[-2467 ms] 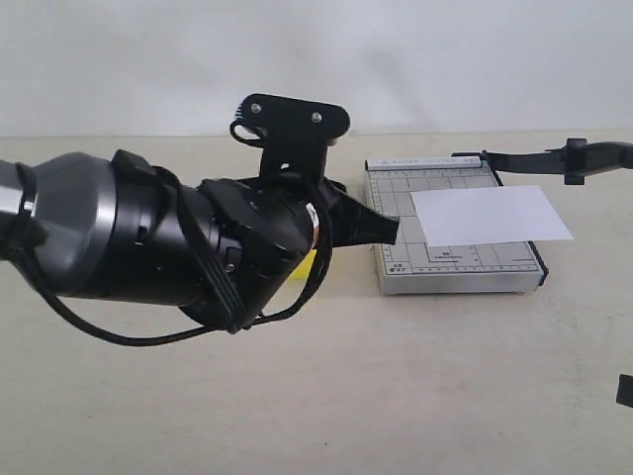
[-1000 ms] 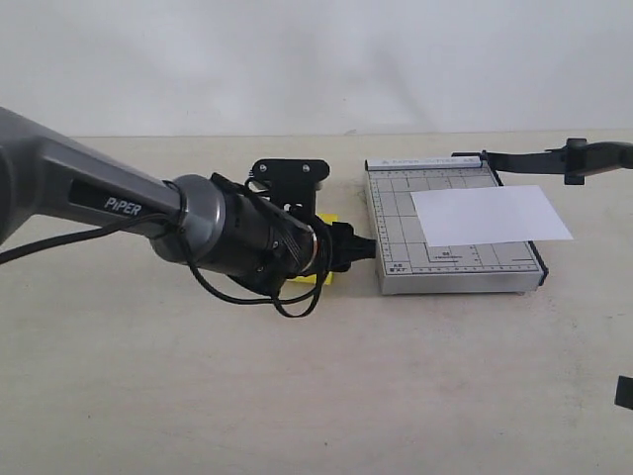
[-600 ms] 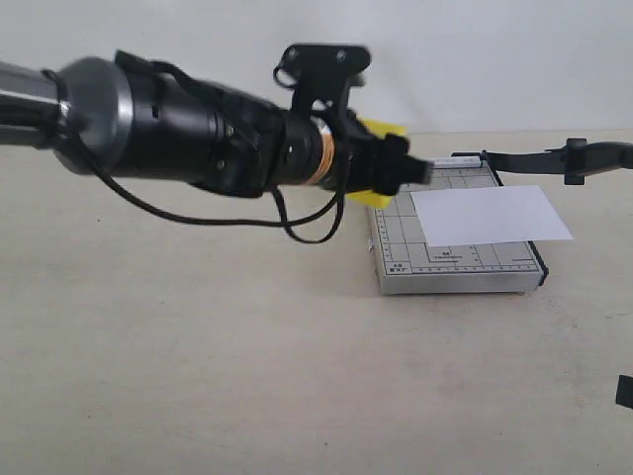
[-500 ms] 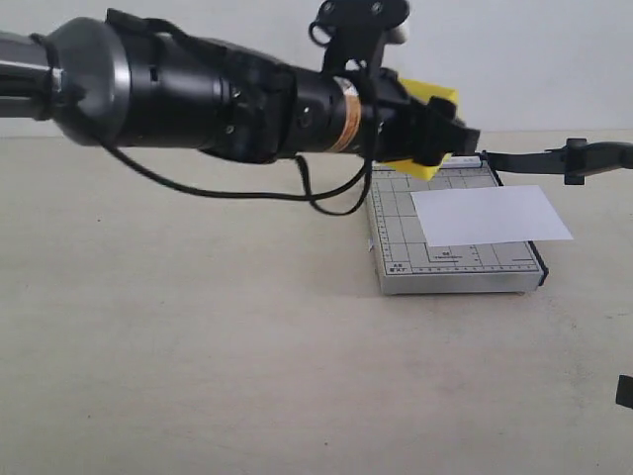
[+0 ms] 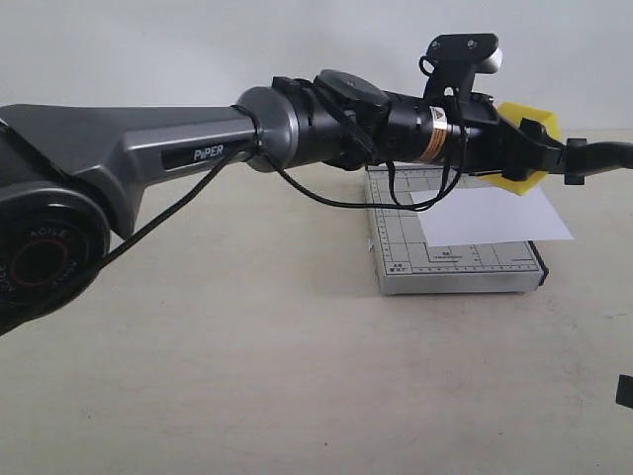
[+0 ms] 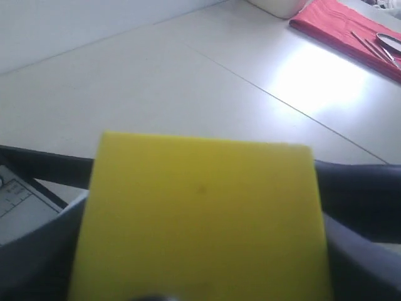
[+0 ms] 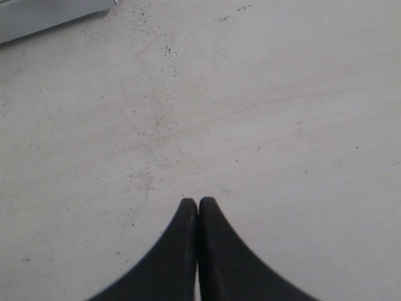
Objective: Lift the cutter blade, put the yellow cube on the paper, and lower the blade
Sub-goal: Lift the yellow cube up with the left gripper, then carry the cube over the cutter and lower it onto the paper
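Note:
The yellow cube (image 5: pixel 527 144) hangs in the air over the far right part of the cutter, with my left gripper (image 5: pixel 539 148) shut on it. It fills the left wrist view as a yellow cube (image 6: pixel 200 213), a dark finger (image 6: pixel 366 251) on either side. The cutter blade (image 5: pixel 593 158) is raised, and its black arm and handle stretch to the right just past the cube. The white paper (image 5: pixel 492 217) lies on the grey gridded base (image 5: pixel 455 259), its right end hanging over the edge. Over bare table, my right gripper (image 7: pixel 198 204) is shut and empty.
The left arm (image 5: pixel 198 148) stretches across the table from the left, above the base's far edge. A red cloth (image 6: pixel 351 31) and a white dish (image 6: pixel 276 6) lie far off. One corner of the grey base (image 7: pixel 50 12) shows in the right wrist view.
The left gripper lifted the yellow cube off the table left of the cutter and carried it up and to the right, over the cutter. Blade, paper and right gripper have not moved.

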Controlling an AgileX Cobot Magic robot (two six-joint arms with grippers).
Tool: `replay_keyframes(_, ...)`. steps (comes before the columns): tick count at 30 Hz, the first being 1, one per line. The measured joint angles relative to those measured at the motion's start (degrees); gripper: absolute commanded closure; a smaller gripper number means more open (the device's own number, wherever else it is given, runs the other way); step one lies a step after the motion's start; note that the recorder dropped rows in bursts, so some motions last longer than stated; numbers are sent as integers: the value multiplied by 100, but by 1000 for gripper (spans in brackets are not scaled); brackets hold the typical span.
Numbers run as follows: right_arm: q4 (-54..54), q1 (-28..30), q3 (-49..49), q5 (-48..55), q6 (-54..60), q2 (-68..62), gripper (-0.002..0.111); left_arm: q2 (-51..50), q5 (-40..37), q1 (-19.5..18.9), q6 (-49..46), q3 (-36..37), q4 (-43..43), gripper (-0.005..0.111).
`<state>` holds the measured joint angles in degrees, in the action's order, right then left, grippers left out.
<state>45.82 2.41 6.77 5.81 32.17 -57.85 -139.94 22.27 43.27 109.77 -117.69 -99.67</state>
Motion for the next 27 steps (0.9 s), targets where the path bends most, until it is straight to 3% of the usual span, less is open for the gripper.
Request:
replay_keyframes(6,0,0,0,0,0,0,109,-21,-339,0,787,-81,-23,102)
replay_keyframes(10,0,0,0,0,-13,0,109,-21,-1198,98,625,3,-35,102)
replay_keyframes(13,0,0,0,0,-13,0,109,-11,-1875,323,-547,153,-35,102)
replay_keyframes(17,0,0,0,-40,-13,0,109,14,-2455,812,-3424,285,-54,102)
replay_keyframes(19,0,0,0,-65,-13,0,109,23,-2988,1024,-4372,324,-72,102)
replay_keyframes(23,0,0,0,-87,-13,0,109,26,-4005,1347,-5680,336,-72,102)
replay_keyframes(27,9,0,0,-98,-13,0,109,36,-4484,1459,-6365,336,-72,102)
